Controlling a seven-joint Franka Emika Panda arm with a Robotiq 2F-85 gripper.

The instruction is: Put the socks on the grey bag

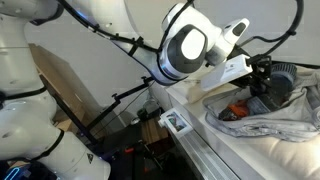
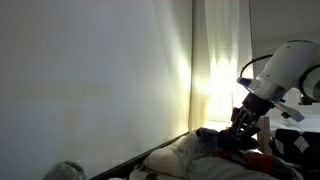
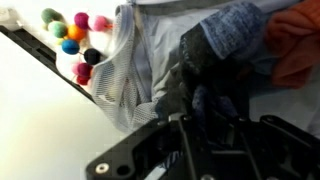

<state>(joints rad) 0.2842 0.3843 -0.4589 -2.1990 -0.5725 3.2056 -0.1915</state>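
In the wrist view my gripper [image 3: 205, 128] is shut on a dark grey and blue sock [image 3: 215, 50], which bunches up between the fingers. Under it lies the grey mesh bag [image 3: 122, 75], crumpled on the white surface. In both exterior views the gripper [image 1: 262, 80] [image 2: 243, 122] hangs low over the grey bag [image 1: 275, 125], with dark sock fabric [image 2: 225, 138] at its tips. Whether the sock rests on the bag or hangs just above it, I cannot tell.
An orange cloth [image 3: 295, 45] lies beside the sock, also seen on the bag [image 1: 235, 110]. Several coloured balls [image 3: 72, 35] sit at the bag's far edge. A white table edge [image 1: 200, 125] and a brown board [image 1: 65, 85] stand near the arm's base.
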